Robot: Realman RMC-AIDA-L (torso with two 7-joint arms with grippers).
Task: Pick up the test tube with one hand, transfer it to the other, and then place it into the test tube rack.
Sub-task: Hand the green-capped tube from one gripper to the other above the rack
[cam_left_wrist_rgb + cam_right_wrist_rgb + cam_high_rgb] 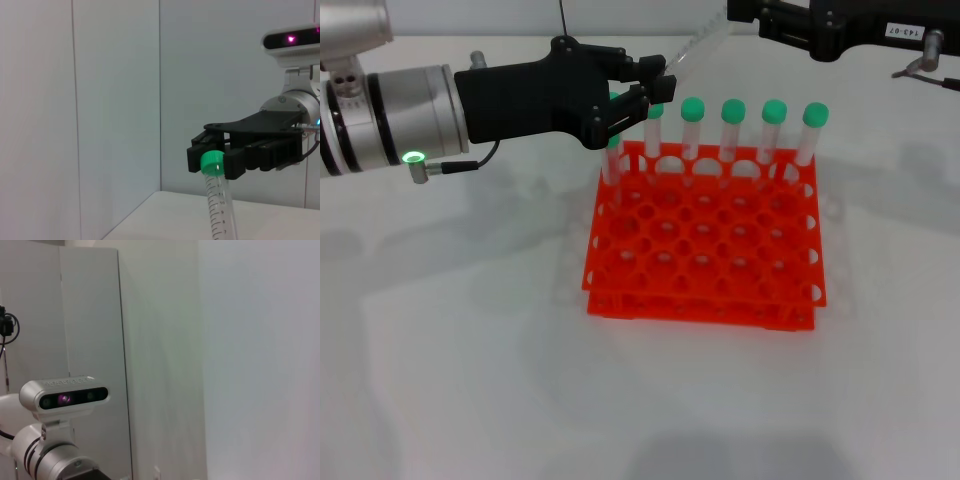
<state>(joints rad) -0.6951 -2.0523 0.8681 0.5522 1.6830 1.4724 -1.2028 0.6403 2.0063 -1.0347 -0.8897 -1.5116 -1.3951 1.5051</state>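
Note:
My left gripper [655, 85], black and unlabelled, is shut on the clear test tube [695, 50] and holds it tilted in the air above the rack's back left corner. The tube slants up toward my right gripper [745, 15], the one with the white label, at the top right. In the left wrist view the tube's green cap [212, 163] sits right at the tip of the right gripper [214, 159]. The orange-red test tube rack [700, 285] stands on the table in front of both grippers.
Several green-capped tubes [774, 112] stand in the rack's back row, and the leftmost ones are partly hidden behind my left gripper. White table surrounds the rack. The right wrist view holds only white walls and my left wrist camera [62, 399].

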